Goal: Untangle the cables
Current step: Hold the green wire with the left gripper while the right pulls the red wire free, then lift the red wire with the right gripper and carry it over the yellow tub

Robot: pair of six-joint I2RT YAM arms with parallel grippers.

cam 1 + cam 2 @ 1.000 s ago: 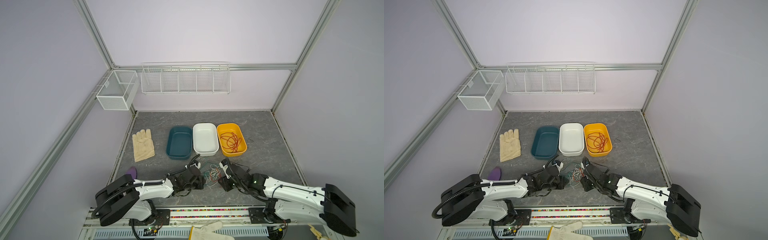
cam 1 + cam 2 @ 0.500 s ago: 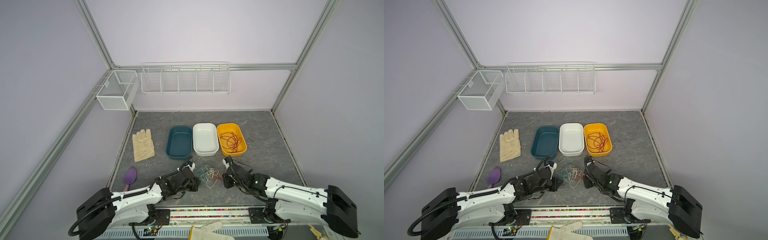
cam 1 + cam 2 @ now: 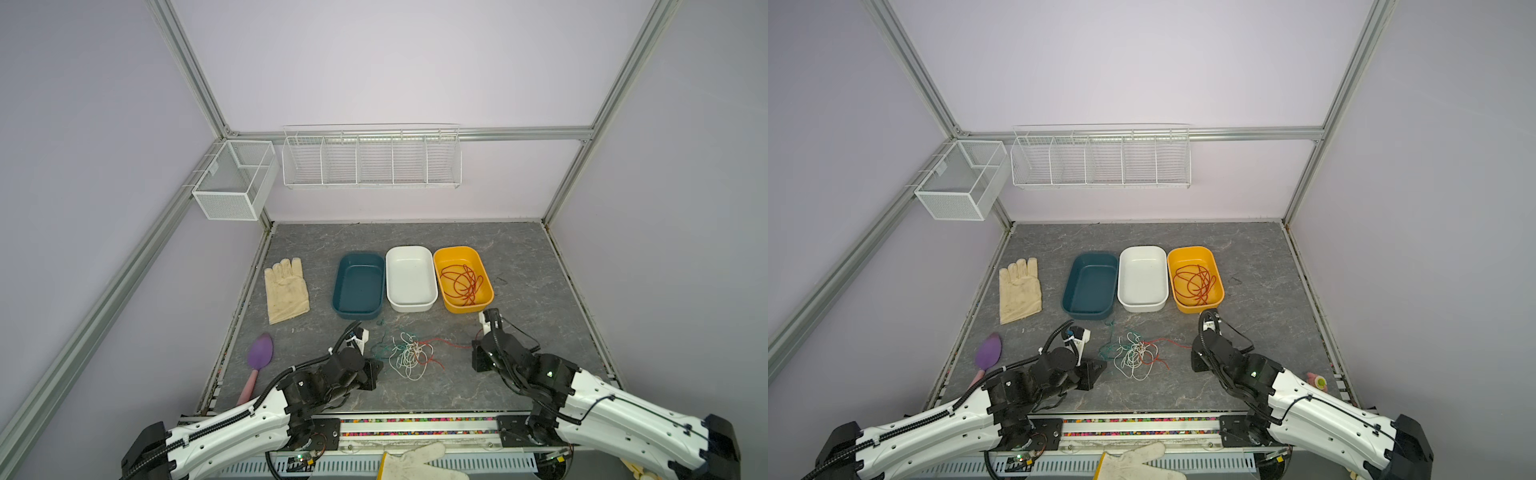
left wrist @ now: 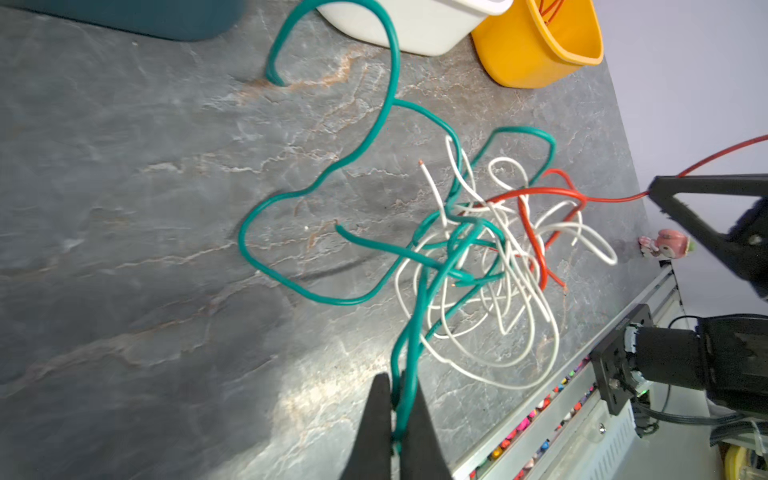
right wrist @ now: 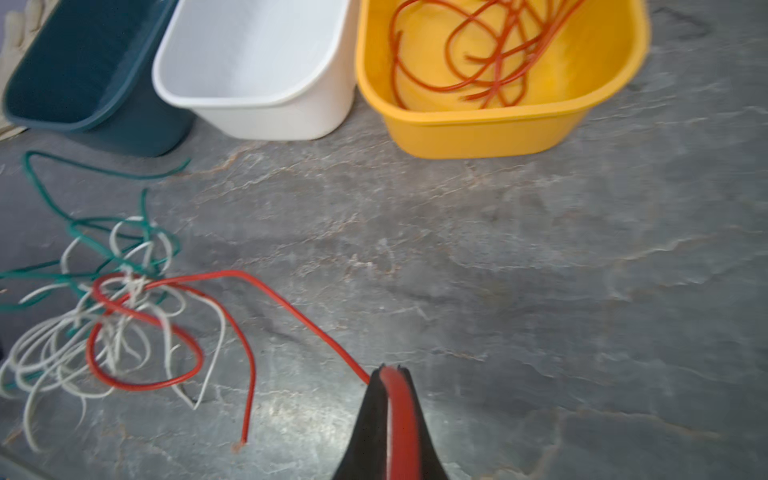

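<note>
The cables lie in a loose tangle (image 3: 409,356) (image 3: 1136,355) of green, white and red strands at the front middle of the table. My left gripper (image 4: 397,386) sits just left of the tangle (image 3: 376,370) and is shut on a doubled green cable (image 4: 412,360). My right gripper (image 5: 390,370) is well to the right of the tangle (image 3: 476,357), shut on a red cable (image 5: 311,326) that runs back into the knot. More red-orange cable (image 3: 461,284) lies coiled in the yellow bin (image 3: 469,308).
A teal bin (image 3: 358,286) and a white bin (image 3: 410,278) stand beside the yellow one, just behind the tangle. A cream glove (image 3: 286,291) and a purple spoon (image 3: 260,351) lie at the left. Another glove (image 3: 419,461) hangs over the front rail.
My right gripper has shut on the red cable and drawn away to the right. The left gripper has pulled back left with the green cable. The tangle has spread out between them.
</note>
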